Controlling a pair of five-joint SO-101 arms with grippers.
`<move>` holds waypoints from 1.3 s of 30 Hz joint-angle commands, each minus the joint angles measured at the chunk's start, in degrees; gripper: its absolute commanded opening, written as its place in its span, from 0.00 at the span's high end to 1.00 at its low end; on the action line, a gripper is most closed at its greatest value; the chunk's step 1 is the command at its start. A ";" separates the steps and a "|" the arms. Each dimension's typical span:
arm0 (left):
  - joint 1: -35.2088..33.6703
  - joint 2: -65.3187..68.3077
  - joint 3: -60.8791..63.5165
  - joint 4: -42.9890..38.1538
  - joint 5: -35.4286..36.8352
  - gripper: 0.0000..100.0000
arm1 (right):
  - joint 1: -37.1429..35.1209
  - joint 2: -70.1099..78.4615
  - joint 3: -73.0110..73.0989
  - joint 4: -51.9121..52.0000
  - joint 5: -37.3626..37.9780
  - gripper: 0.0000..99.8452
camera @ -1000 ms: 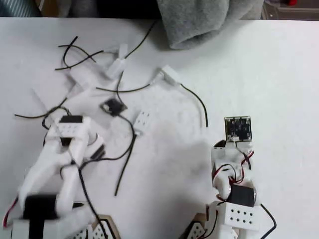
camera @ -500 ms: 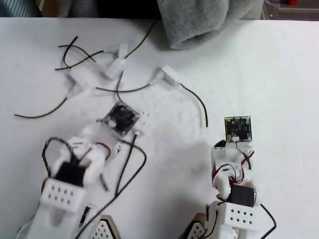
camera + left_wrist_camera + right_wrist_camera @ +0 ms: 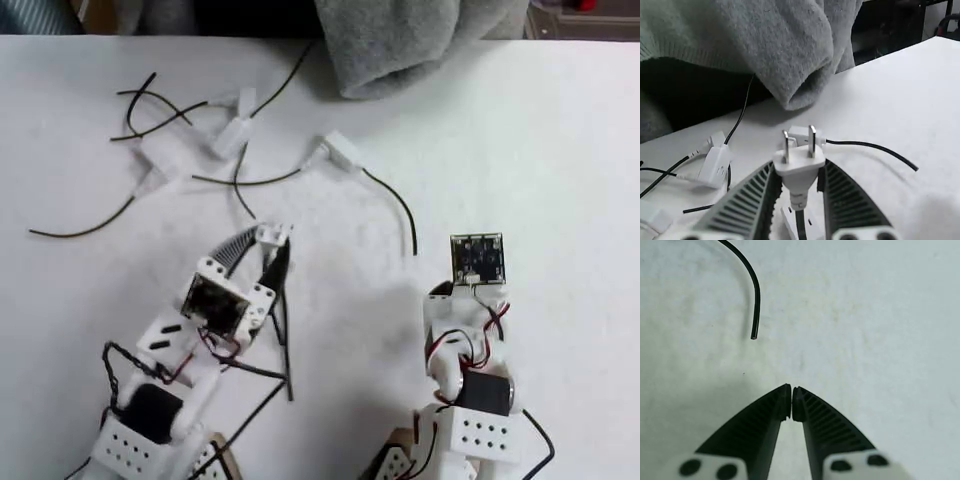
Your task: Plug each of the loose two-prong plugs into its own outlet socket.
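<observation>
The left gripper [image 3: 798,169] is clamped on a white plug [image 3: 798,159]. Its 2 dark, ribbed fingers [image 3: 752,200] press the smooth moulded body from either side. The 2 flat metal prongs stand clear beyond the fingertips, and the plug's black lead runs back between the fingers. In the high view the plug is held over the table [image 3: 560,150], a matt white surface, left of its middle. Just beyond the plug, and apart from it, lies a white connector block [image 3: 802,134]. A thin black cord [image 3: 870,145] curves away from that block to a cut end. Farther off on the left side, more white blocks [image 3: 232,135] lie among loose, looping black cords [image 3: 150,100], so that corner is crowded. A soft knitted grey cloth [image 3: 400,45] sags over the table's far edge. The right gripper [image 3: 791,402] is pinched together on nothing, its ribbed tips touching, over bare table. A cut cord end [image 3: 753,335] lies ahead of the tips, apart from them. The right half of the table is open out to its far and right edges.
</observation>
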 commanded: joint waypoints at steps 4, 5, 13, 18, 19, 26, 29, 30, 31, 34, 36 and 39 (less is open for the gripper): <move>1.01 -1.36 -2.64 -6.95 4.04 0.98 | -6.99 -0.66 -5.71 -0.84 0.70 0.98; 1.01 -1.36 -3.52 -7.21 4.66 0.98 | -8.40 -0.66 -7.21 -0.84 0.70 0.98; 1.10 -1.36 -7.47 -4.48 5.01 0.98 | -25.71 -0.13 -24.79 4.97 0.70 0.98; 2.33 -1.45 -8.00 -2.81 5.01 0.98 | -36.18 0.04 -33.49 4.70 0.70 0.98; 2.95 -1.45 -7.82 -2.81 5.01 0.98 | -37.67 0.22 -34.64 4.35 0.70 0.98; 4.62 -1.45 -7.56 -2.81 4.75 0.98 | -40.92 14.81 -45.19 2.15 0.70 0.98; 4.44 -1.45 -7.56 -2.81 4.75 0.98 | -40.92 23.43 -51.69 1.63 0.70 0.98; 4.35 -1.45 -7.56 -2.81 4.66 0.98 | -41.01 25.89 -53.80 1.63 0.70 0.98; 4.35 -1.45 -7.56 -2.81 4.66 0.98 | -41.63 27.91 -55.82 1.71 0.70 0.98; 4.09 -1.45 -7.56 -2.81 4.66 0.98 | -45.23 32.40 -59.08 2.07 0.70 0.98; 4.09 -1.45 -7.56 -2.81 4.57 0.98 | -48.40 34.68 -59.25 2.33 0.70 0.98; 4.09 -1.45 -7.56 -2.81 4.57 0.98 | -50.95 37.93 -59.16 2.33 0.35 0.98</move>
